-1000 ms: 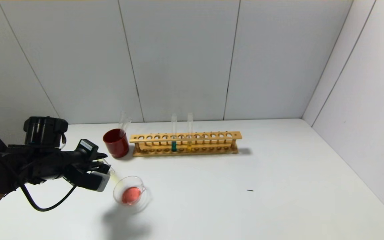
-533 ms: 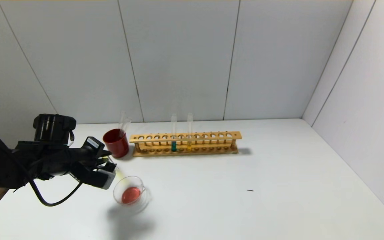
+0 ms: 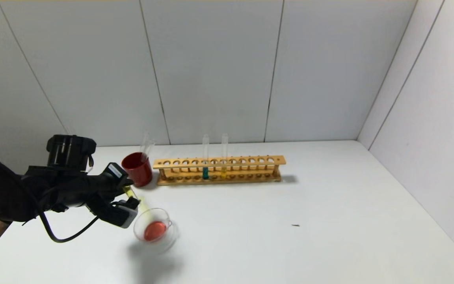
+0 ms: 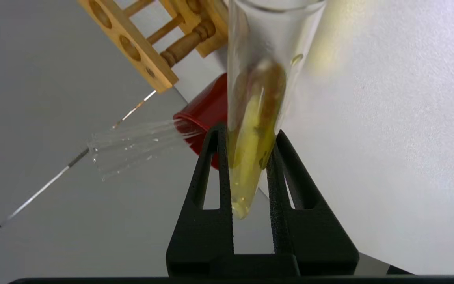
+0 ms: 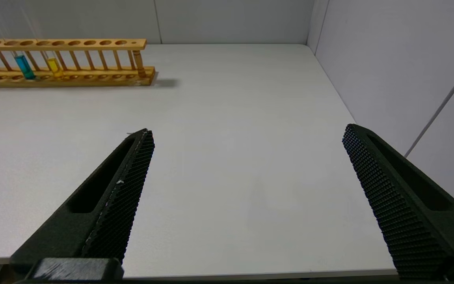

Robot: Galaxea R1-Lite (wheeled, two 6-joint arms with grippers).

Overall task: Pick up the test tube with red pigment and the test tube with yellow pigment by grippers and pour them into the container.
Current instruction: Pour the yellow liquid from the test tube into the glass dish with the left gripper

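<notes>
Yellow-pigment test tube (image 4: 256, 130) pinched in left hand (image 3: 126, 199), seemingly tilted over container (image 3: 153, 225), right hand (image 5: 246, 189) spread wide.

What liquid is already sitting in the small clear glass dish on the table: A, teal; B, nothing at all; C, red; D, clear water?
C: the small clear glass dish holds a red pool at its bottom, while the left gripper tilts the clear glass test tube with yellow liquid toward its rim.
</notes>
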